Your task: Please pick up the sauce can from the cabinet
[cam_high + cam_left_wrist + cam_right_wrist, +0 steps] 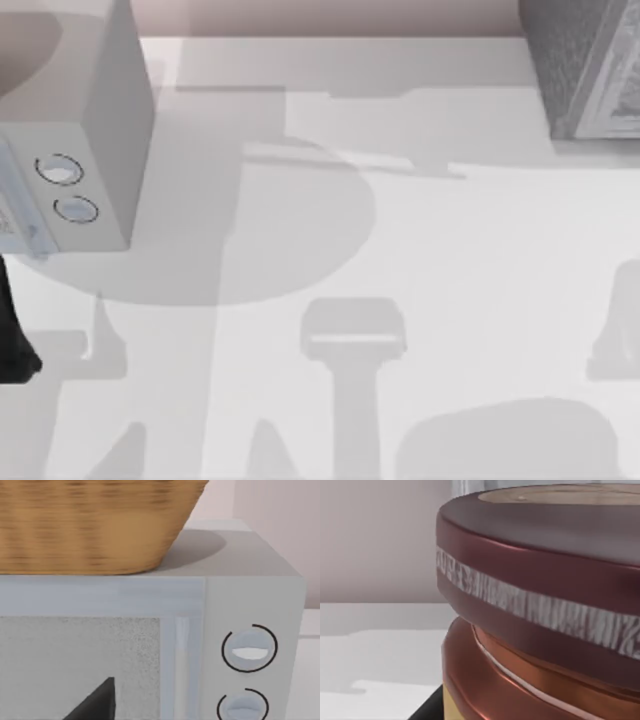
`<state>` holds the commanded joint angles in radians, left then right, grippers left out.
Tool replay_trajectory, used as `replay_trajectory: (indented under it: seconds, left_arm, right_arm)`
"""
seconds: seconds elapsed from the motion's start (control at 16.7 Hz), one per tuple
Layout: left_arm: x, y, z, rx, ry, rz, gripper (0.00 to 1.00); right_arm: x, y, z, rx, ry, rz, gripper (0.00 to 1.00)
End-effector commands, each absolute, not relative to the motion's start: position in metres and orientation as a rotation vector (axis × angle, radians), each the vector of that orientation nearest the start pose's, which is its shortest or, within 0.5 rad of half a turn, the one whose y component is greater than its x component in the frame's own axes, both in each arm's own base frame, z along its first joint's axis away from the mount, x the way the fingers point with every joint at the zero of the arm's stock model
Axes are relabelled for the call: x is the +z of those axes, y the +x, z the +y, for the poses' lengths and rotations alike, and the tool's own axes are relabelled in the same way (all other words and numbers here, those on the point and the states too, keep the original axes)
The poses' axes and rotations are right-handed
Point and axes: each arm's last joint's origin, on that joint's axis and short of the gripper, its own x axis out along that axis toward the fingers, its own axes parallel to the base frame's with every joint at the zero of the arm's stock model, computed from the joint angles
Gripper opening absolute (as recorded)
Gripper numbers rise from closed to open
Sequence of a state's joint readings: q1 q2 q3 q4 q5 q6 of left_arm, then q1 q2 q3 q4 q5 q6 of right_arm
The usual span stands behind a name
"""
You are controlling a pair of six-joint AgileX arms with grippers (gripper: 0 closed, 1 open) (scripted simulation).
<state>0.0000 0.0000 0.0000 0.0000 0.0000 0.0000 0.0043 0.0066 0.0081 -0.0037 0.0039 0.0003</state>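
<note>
- Sauce can [540, 605] sits right up close in our right wrist view: dark maroon lid with a pale streaky band around its edge, a coppery-orange rim under that, and a bit of tan side at the bottom.
- Behind the can we get the white table [375, 650] and a pinkish wall [375, 535]. We can't tell what the can is resting on, or whether it's inside anything.
- A black sliver of our right gripper [427, 707] pokes in just beside the base of the can. Whether its jaws are spread or pinching the can, we honestly can't tell.
- From above, the cabinet [590, 70] is at the table's far right corner, with speckled dark grey sides and a lighter framed front.
- The pale box with two round dials [85, 150] is over at the far left, well apart from the cabinet.
- Our left arm [12, 335] is at the left edge of the top view, near that box.
- The left wrist view faces the box's front, with a wicker basket [90, 525] sitting on top of it. One dark tip of our left gripper [95, 705] shows; jaw state there is also a can't-tell.
</note>
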Motion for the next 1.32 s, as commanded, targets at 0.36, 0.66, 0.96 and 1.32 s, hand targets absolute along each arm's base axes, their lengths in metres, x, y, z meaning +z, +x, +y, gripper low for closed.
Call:
replay_trajectory:
  seconds: [0.36,0.66,0.96,1.32]
  left_arm:
    - [0.160,0.106,-0.001,0.000,0.000,0.000,1.00]
    - [0.160,0.106,-0.001,0.000,0.000,0.000,1.00]
    - [0.160,0.106,-0.001,0.000,0.000,0.000,1.00]
    - [0.160,0.106,-0.001,0.000,0.000,0.000,1.00]
  right_arm:
    - [0.159,0.106,-0.001,0.002,0.002,0.008,0.00]
    - [0.173,0.113,0.005,0.049,0.000,0.004,0.00]
    - [0.195,0.132,0.019,0.148,-0.002,0.005,0.00]
    - [0.212,0.163,0.043,0.266,-0.004,0.005,0.00]
